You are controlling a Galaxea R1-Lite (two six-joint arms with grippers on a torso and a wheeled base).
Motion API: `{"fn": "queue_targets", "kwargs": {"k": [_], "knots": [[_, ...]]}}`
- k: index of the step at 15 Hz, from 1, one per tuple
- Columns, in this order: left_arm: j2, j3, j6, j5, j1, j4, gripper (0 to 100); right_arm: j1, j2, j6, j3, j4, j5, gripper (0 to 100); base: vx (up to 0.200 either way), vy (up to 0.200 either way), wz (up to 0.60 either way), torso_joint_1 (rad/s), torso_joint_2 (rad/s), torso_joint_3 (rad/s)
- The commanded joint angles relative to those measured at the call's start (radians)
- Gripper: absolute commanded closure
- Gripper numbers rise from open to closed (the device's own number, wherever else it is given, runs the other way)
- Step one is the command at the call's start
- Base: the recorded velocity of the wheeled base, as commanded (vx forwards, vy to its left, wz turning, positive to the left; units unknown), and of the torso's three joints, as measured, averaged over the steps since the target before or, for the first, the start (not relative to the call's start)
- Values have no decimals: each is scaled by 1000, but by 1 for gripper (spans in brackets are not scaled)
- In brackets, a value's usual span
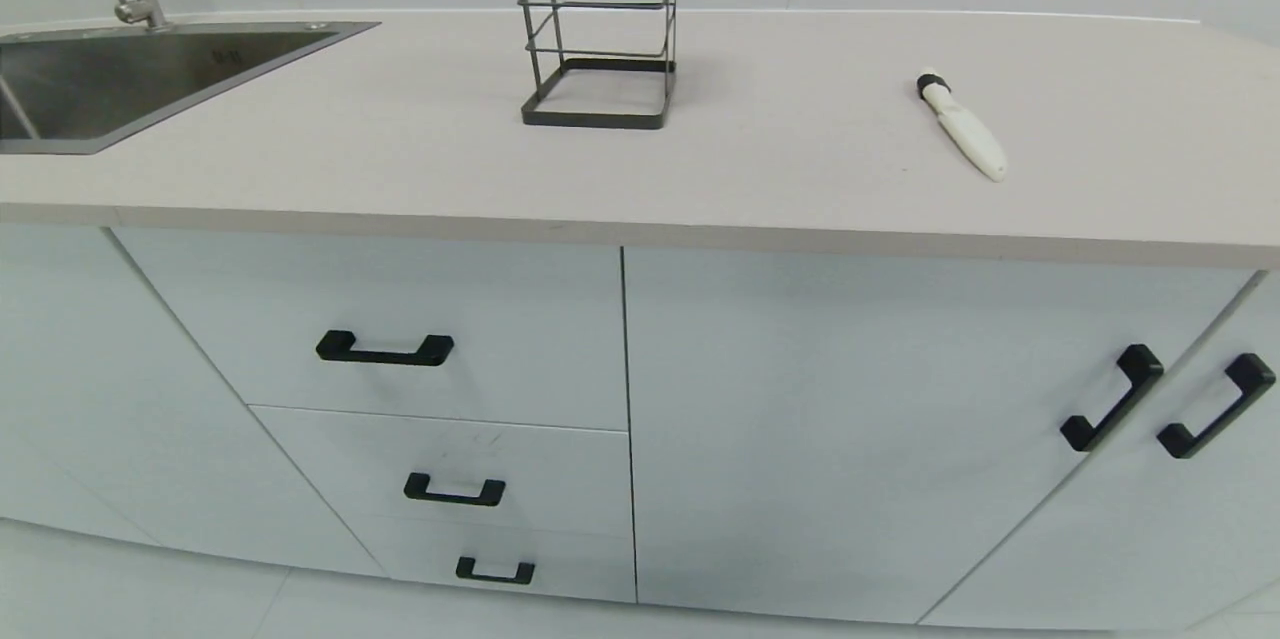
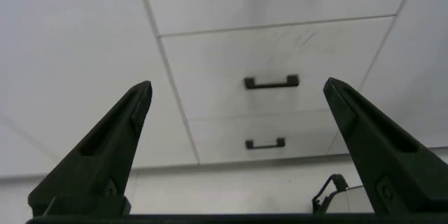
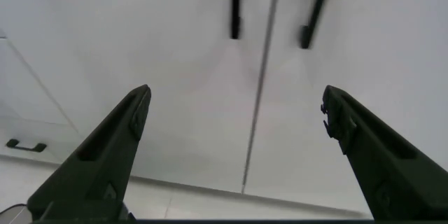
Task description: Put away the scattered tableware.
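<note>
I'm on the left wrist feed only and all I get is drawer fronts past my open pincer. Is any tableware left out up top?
Observer: Yes, one piece. A cream utensil with a black band at its far end lies flat on the countertop, toward the robot's right.
Operator: Anything up there to put it in?
Observer: A black wire rack stands upright near the counter's middle, to the utensil's left and apart from it.
Operator: And the right pincer, is it free?
Observer: The right pincer is open and holds nothing. It is down low, facing the seam between two cabinet doors.
</note>
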Motion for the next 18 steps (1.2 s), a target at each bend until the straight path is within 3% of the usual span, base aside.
{"fn": "queue_targets", "kwargs": {"k": [1, 5, 6, 8, 13, 14, 16, 18], "knots": [[-26, 3, -3, -4, 2, 0, 0, 1, 1, 0, 0, 0, 1, 0, 0, 0, 0, 0, 0, 0], [-26, 3, -14, -5, 2, 0, 0, 1, 1, -1, 0, 0, 1, 0, 0, 0, -450, 1, 2, 2], [-26, 3, -4, -4, 2, 0, 0, 1, 1, -1, 0, 0, 1, 0, 0, 0, 0, 0, 0, 0], [-26, 3, -21, 1, 2, 2, 0, 1, 1, -1, 0, 0, 1, 0, 0, 0, 0, 0, 0, 0], [-26, 3, -27, 5, 2, 3, 0, -1, 1, 0, 0, 0, -1, 0, 0, 0, 0, 17, -58, -43], [-26, 3, -33, 5, 2, 3, 0, -1, 1, 0, -1, 0, -1, 0, 0, 0, 0, 95, -315, -246], [-26, 2, -81, 12, 2, 12, 0, -1, 1, 0, -1, 0, -1, 0, 0, 0, 0, 71, -207, -273], [-26, 2, -92, 12, 2, 12, 0, 1, 1, 0, -1, 0, -1, 0, 0, 0, 0, 180, -547, -303]]}}
